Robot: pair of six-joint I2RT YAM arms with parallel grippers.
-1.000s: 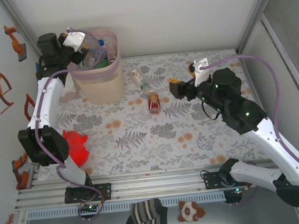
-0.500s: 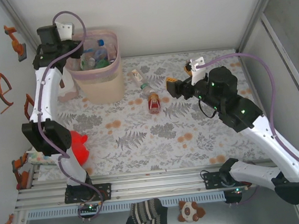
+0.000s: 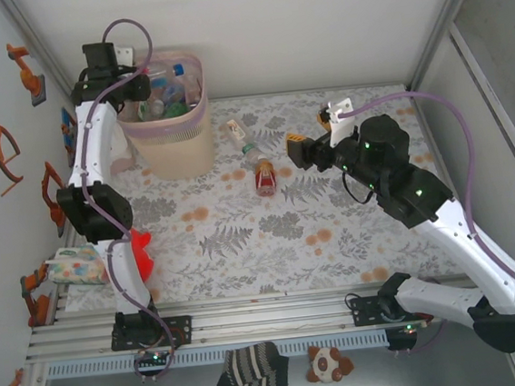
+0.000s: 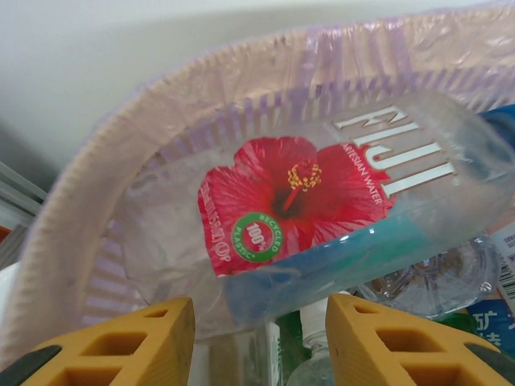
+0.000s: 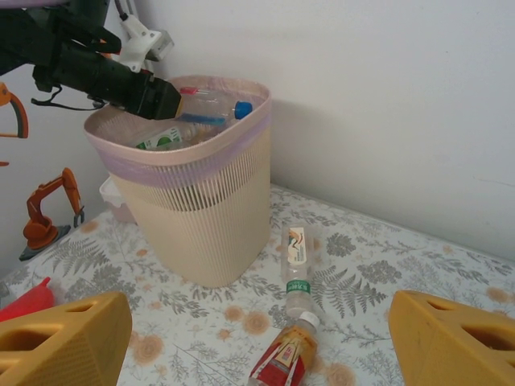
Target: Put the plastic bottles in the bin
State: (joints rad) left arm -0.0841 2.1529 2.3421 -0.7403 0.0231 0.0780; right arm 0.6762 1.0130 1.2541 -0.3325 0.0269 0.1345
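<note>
Bench (image 3: 352,229): covered with a leaf-pattern cloth.
Bin (image 3: 175,146): stands upright in the far left corner of the bench, with a pink bag folded over its rim and several bottles (image 3: 167,92) inside.
Left tool (image 4: 259,310): over the left rim of the bin; the fingers are a little spread and pinch nothing.
Right tool (image 5: 259,310): above the middle of the bench, near the far edge; widely spread and empty.
Fiji bottle (image 4: 322,209): lies on the pile in the bin, just beyond the left tool.
Clear bottle (image 3: 239,135): lies on the bench to the right of the bin.
Red-label bottle (image 3: 264,176): lies just beside the clear bottle, on its near side.
</note>
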